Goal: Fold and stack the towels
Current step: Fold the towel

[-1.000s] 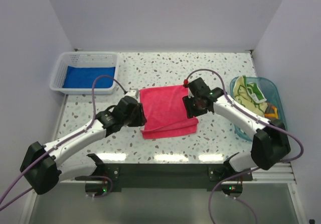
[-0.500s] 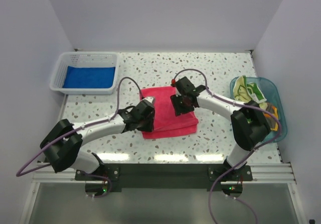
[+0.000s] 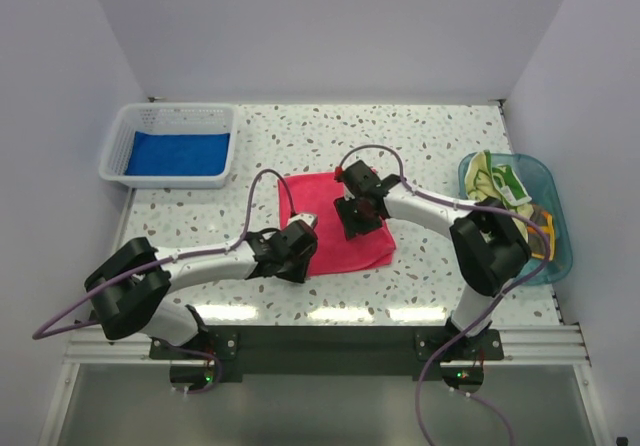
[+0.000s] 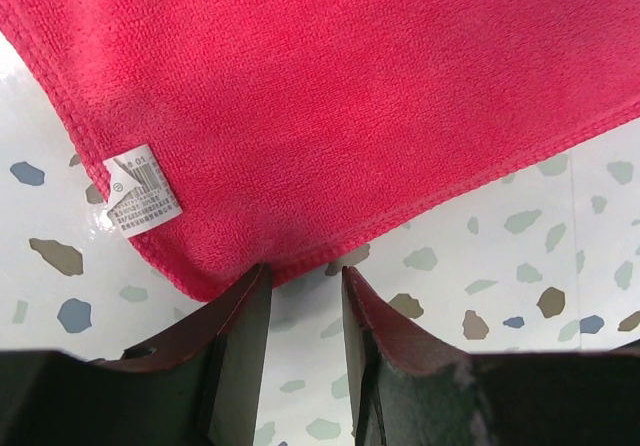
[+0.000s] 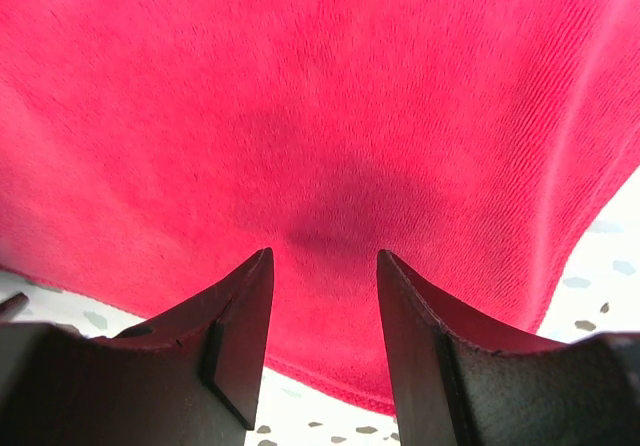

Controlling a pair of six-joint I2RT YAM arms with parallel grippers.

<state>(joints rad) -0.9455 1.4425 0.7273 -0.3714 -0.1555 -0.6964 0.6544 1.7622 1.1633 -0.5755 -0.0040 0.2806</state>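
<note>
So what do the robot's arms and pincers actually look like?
The left arm and right arm have white links with bulky black joints, each trailing a loose purple cable. The left gripper and right gripper end in two dark, tapering fingers.

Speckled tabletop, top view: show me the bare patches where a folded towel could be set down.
Bare strip along the back wall, between the white slotted basket and the clear blue plastic tub, behind the spread-out pink towel. Another patch between the basket and the left arm. Crowded: the centre, left gripper and right gripper at the towel.
</note>
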